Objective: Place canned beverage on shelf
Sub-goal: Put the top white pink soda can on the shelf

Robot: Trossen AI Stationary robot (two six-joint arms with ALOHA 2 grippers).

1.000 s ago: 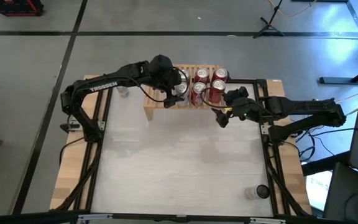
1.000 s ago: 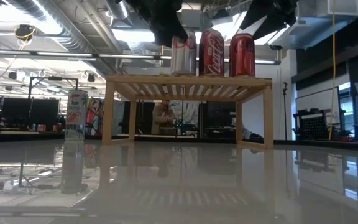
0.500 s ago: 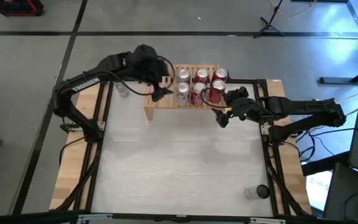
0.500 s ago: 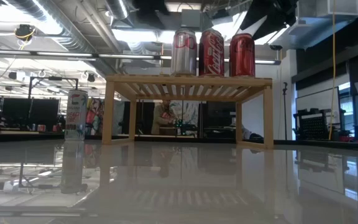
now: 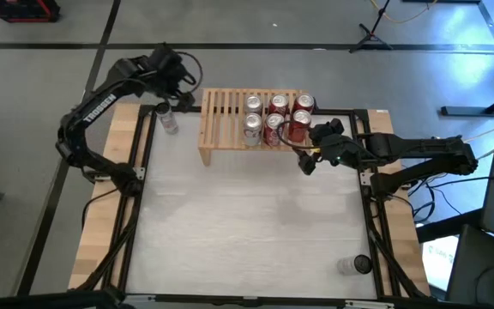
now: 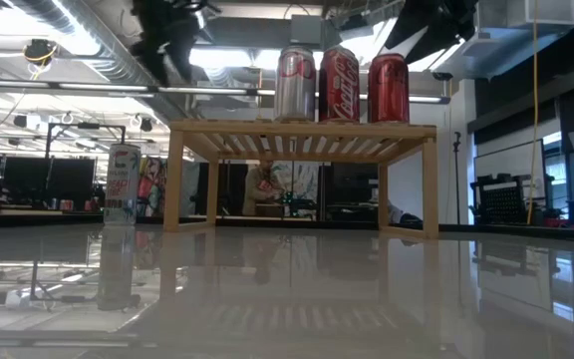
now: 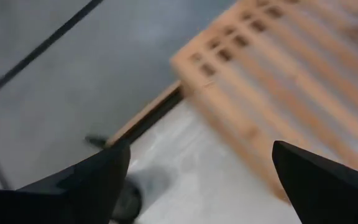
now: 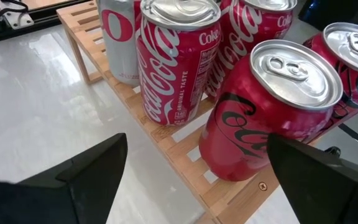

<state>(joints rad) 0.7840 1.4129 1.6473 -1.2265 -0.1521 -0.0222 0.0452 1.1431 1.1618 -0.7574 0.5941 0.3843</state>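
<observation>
Seemingly six cans (image 5: 273, 118) top the shelf (image 5: 221, 120); both claws (image 5: 181, 75) (image 5: 309, 154) gape, empty.

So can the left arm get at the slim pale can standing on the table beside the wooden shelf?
Probably yes: the left gripper hangs open near that slim pale can, which stands alone, clear of the light-wood slatted shelf, with nothing between them.

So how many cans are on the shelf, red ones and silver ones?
Red cans: 4
Silver cans: 2
Total on the shelf: 6
</observation>
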